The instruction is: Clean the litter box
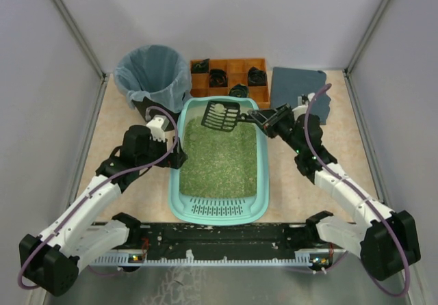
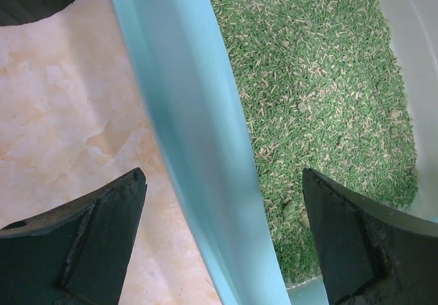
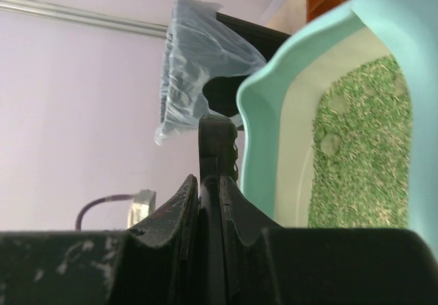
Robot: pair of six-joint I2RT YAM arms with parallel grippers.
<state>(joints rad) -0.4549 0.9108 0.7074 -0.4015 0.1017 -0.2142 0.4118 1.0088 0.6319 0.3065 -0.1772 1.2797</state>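
The litter box (image 1: pixel 219 213) is sitting lengthwise on the table (image 1: pixel 308 202), slotted lip nearest. At its left wall the left gripper (image 1: pixel 176 158) is straddling the rim, jaws wide. Over its far end the right gripper (image 1: pixel 263 119) is clamping the handle of a black slotted scoop (image 1: pixel 220 116). Scooping looks underway; next, the scoop likely needs carrying level to the lined bin (image 1: pixel 152 72) beyond the box's far-left corner.

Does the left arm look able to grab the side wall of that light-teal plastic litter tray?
Probably yes: the open left gripper straddles the light-teal litter tray at its side wall, with nothing in between.
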